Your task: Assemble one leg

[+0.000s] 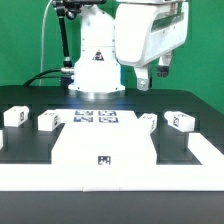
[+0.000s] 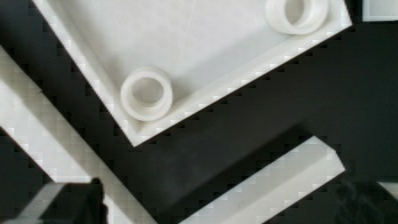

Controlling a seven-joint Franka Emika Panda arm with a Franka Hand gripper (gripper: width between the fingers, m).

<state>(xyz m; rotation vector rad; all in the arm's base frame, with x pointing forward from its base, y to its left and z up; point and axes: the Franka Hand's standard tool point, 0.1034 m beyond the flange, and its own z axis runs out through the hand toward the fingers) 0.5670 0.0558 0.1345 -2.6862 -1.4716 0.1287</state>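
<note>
Several small white legs with tags lie in a row on the black table: two at the exterior view's left (image 1: 15,115) (image 1: 48,121) and two at its right (image 1: 148,121) (image 1: 180,121). The large white panel (image 1: 103,150) lies in front of them. My gripper (image 1: 151,78) hangs high above the right-hand legs, open and empty. In the wrist view the panel's corner (image 2: 196,55) shows with two raised round sockets (image 2: 146,93) (image 2: 297,12). A white bar (image 2: 267,185) lies on the black table beside it; I cannot tell what it is. My gripper (image 2: 217,208) holds nothing.
The marker board (image 1: 97,118) lies flat between the legs, in front of the robot base (image 1: 97,70). A white raised wall (image 1: 200,150) runs along the table's right and front edges. A green backdrop stands behind.
</note>
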